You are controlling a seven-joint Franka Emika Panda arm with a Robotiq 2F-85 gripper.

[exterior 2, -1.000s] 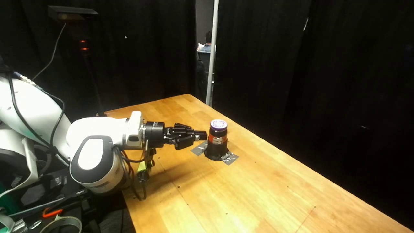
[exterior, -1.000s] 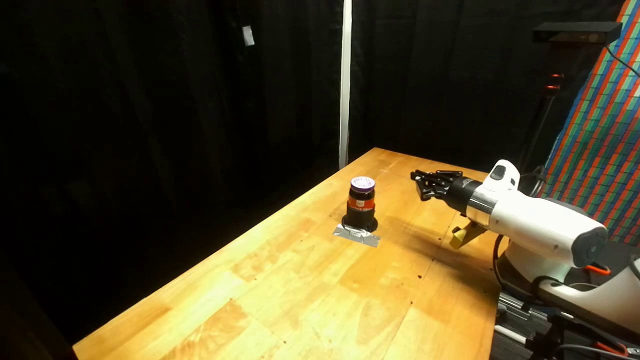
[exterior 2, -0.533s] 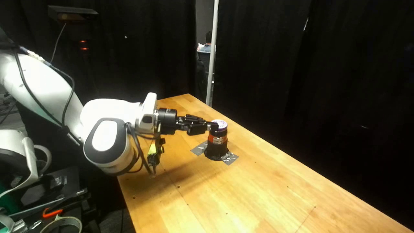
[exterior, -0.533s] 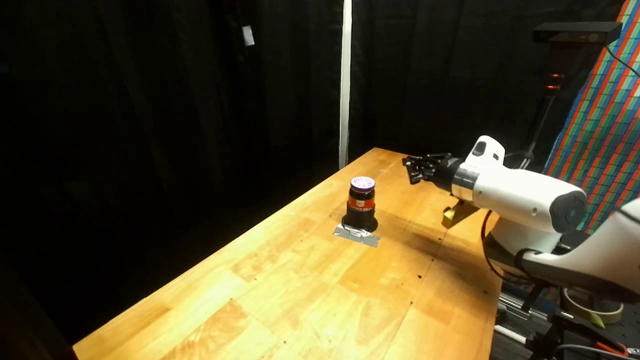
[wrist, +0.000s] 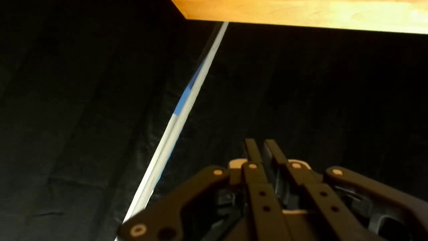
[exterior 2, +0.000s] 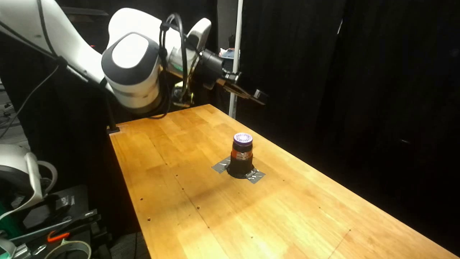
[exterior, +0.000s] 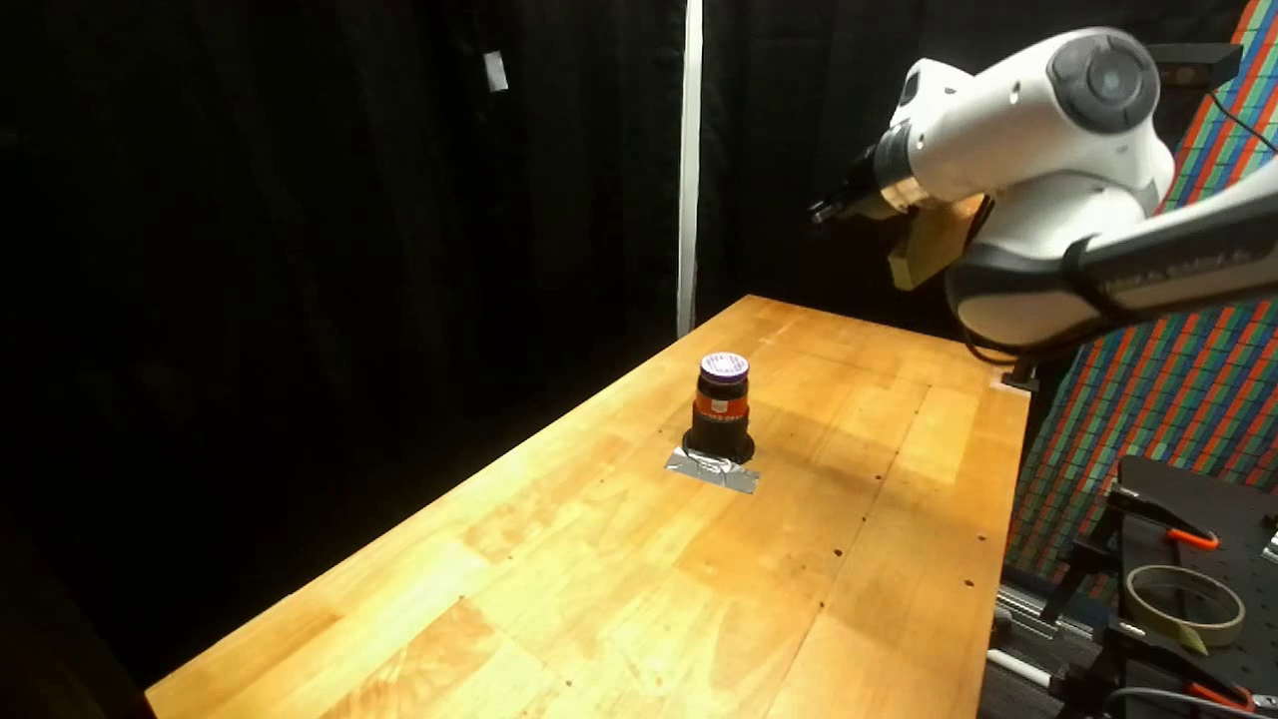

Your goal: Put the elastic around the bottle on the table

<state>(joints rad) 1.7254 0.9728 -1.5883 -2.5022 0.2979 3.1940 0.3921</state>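
The bottle (exterior: 721, 407) stands upright on the wooden table (exterior: 619, 559). It has a purple-rimmed pale lid, an orange-red band and a black holder round its lower part. It also shows in an exterior view (exterior 2: 242, 154). My gripper (exterior: 821, 212) is high above the table, well apart from the bottle. In an exterior view the gripper (exterior 2: 259, 96) points down toward the right, past the table's far edge. In the wrist view the fingertips (wrist: 260, 144) stand apart with a narrow gap and nothing visible between them. I cannot make out an elastic.
Silver tape (exterior: 713, 470) holds the bottle's black foot to the table. A pale pole (exterior: 689, 170) and black curtains stand behind the table's far edge. A side cart (exterior: 1238, 509) with a tape roll (exterior: 1186, 604) and orange-handled clamps is beside the table.
The arm has risen from near table height to high above it, and the gripper has tilted downward. The bottle has not moved.
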